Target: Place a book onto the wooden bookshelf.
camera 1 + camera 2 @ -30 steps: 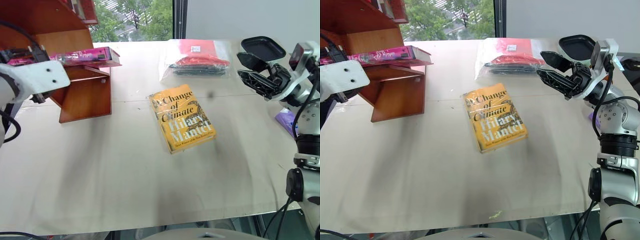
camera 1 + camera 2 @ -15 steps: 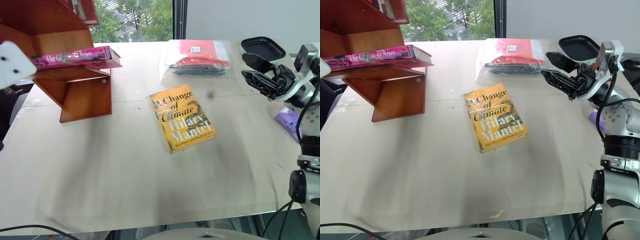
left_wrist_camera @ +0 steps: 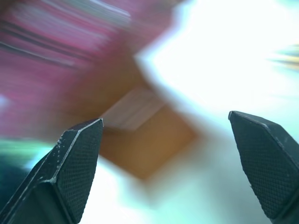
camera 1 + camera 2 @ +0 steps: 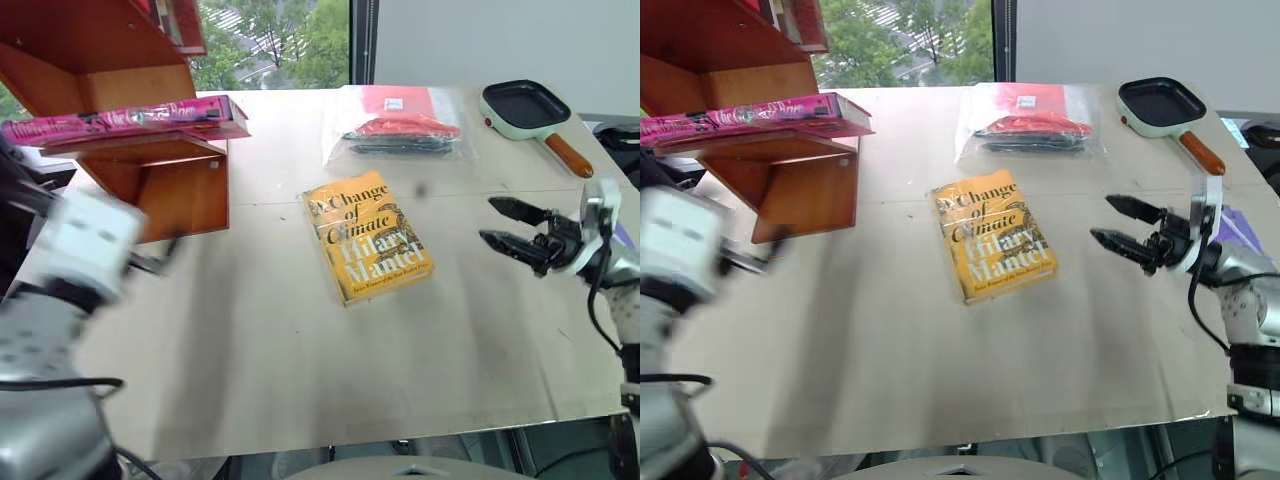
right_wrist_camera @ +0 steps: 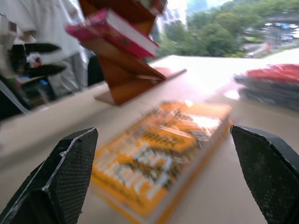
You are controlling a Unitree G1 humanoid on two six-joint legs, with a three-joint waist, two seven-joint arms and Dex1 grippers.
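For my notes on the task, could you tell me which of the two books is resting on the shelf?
The pink book, lying flat on the wooden bookshelf; the yellow book lies on the table.

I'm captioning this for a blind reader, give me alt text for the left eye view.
A pink book lies flat on the wooden bookshelf at the table's far left; a yellow book lies mid-table, beside the open right gripper.

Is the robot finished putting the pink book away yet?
It looks done: the pink book lies flat on the wooden bookshelf. Nothing is in hand; the left gripper and right gripper are both open and empty. The yellow book lies on the table.
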